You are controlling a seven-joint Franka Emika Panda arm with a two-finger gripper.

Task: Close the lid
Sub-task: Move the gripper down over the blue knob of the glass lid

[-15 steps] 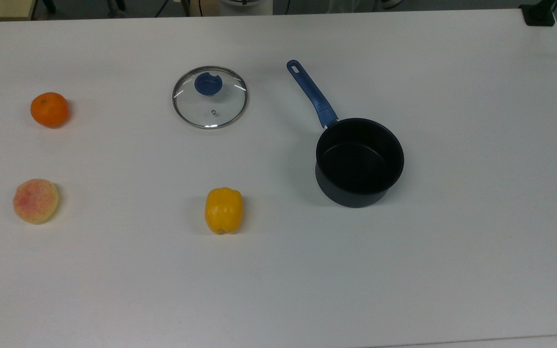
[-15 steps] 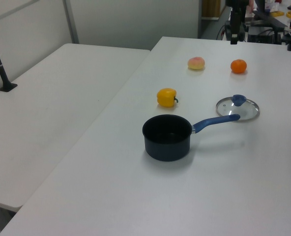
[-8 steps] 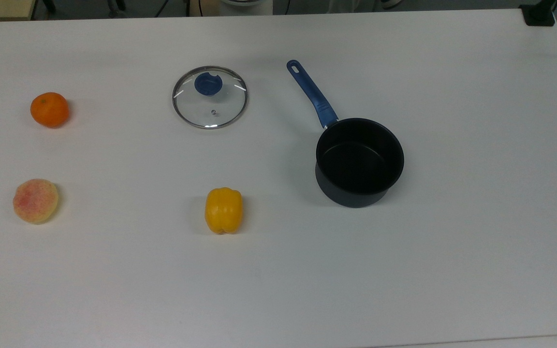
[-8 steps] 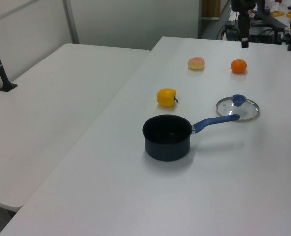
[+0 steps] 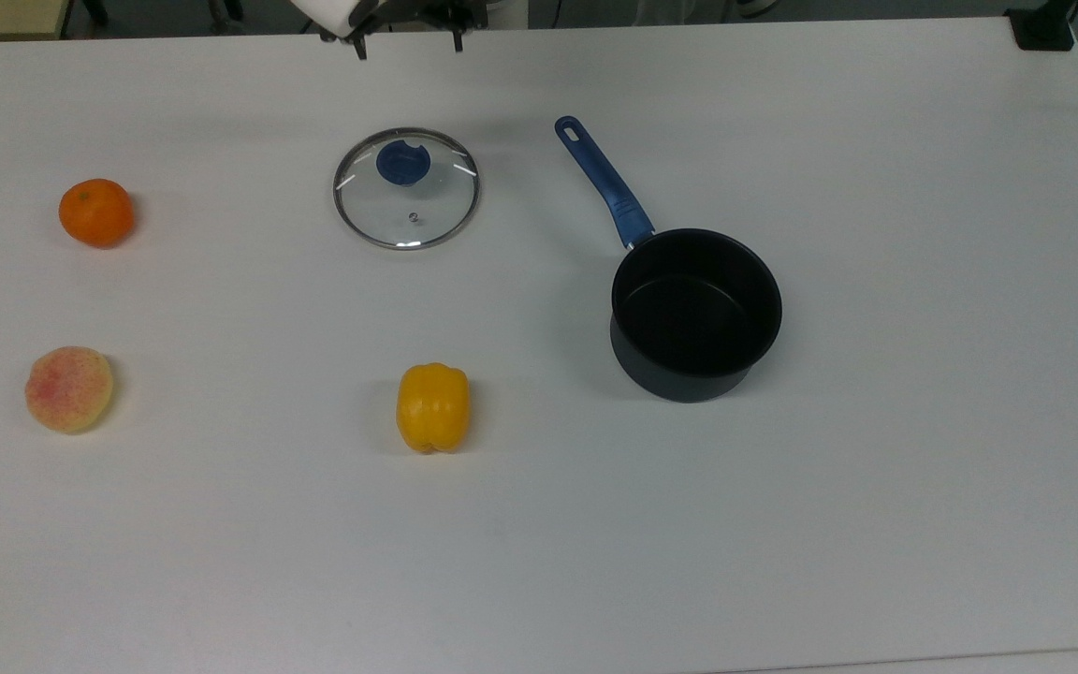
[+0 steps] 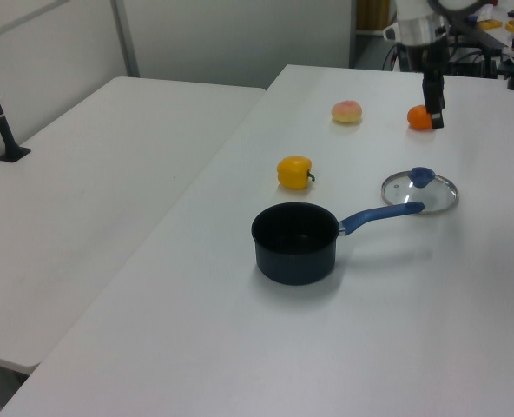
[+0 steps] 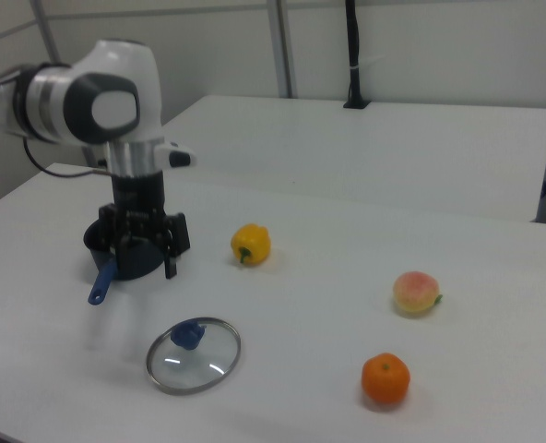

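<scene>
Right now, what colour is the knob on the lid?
Blue. The knob on the lid shows best in the top view.

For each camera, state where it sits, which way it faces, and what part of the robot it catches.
Top view: overhead, looking down on the table; the gripper pokes in at the top edge, beyond the lid.
Left view: beside the pot, looking along the table toward the orange; arm at far end.
Right view: opposite end, orange nearest, pot behind the arm, jaws open.
All three share the lid, the pot and the pepper.
</scene>
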